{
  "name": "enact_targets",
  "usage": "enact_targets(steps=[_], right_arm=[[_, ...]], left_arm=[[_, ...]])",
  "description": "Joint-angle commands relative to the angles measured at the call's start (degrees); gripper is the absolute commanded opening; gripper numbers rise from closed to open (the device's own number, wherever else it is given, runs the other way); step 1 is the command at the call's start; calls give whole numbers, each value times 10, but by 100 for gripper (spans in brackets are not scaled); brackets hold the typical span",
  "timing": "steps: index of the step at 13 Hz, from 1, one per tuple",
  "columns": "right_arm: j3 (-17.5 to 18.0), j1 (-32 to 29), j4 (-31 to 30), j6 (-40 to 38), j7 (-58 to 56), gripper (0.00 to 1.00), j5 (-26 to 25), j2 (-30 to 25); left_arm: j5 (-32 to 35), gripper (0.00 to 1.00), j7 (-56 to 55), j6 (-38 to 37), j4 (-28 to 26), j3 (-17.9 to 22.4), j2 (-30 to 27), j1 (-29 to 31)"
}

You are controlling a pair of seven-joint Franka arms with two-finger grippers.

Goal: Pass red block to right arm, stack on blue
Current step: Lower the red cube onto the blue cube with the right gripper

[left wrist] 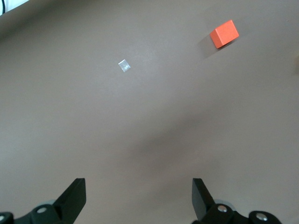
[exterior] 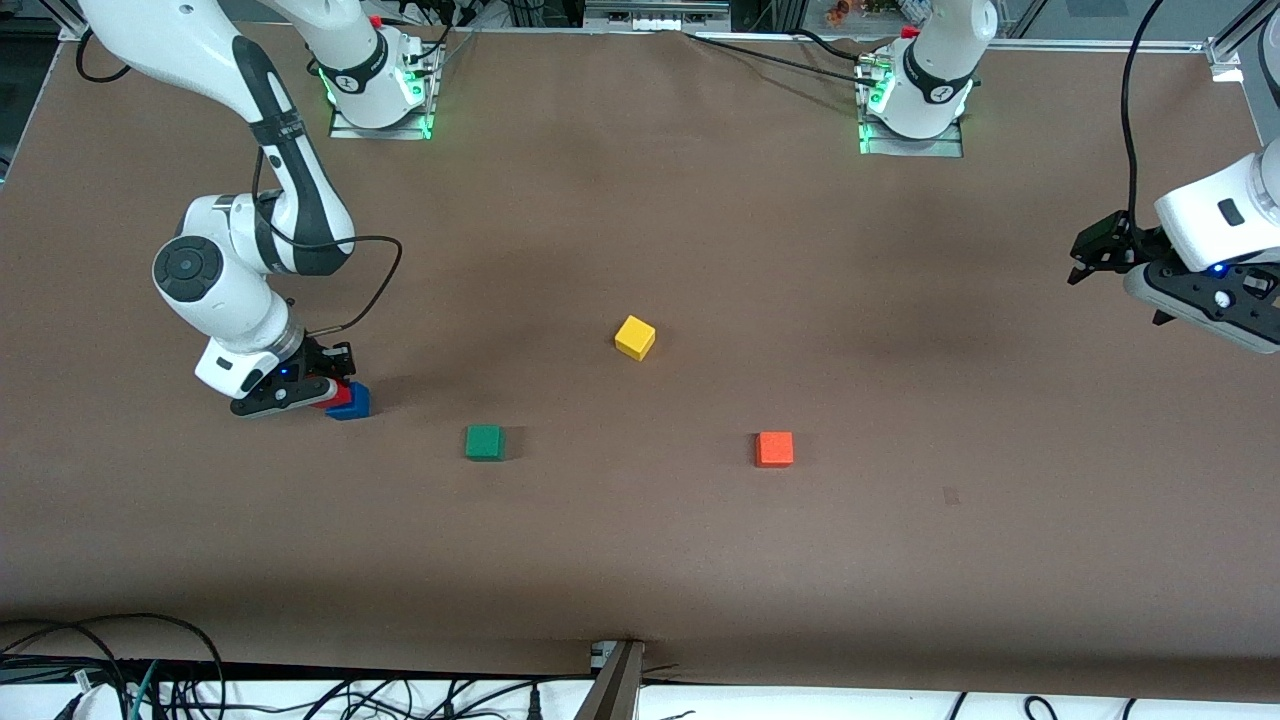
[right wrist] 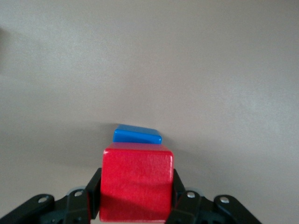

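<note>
The right tool (exterior: 325, 392) is clenched on the red block (exterior: 338, 396), its fingers (right wrist: 91, 196) pressed to two opposite faces. The block is over the blue cube (exterior: 354, 402), which sits on the brown desk (exterior: 640, 540) at the right arm's end; whether the two touch cannot be told. The green cube (exterior: 484, 442) is near the blue cube, the yellow cube (exterior: 635, 337) and orange cube (exterior: 774, 449) well apart from it. The left tool (left wrist: 138, 203) waits released above bare desk, far from the blue cube.
</note>
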Motion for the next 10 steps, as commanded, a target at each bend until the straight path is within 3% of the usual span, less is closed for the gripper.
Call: enact_targets(steps=[1,4,7,10], right_arm=[[-3,3,-21,30,8,0,-7,-7],[-2,4,-23,32,26,0,-7,-5],[-2,4,-26,43,28,0,-7,-2],[-2,4,-37,69,28,0,-7,5]], left_arm=[[5,100,-76,-25,28,-2,5,-4],[0,100,-308,-70,16,2,0,-21],[-3,100,-316,-70,13,81,-11,-93],[-2,100,-316,-62,9,105,-11,-126]])
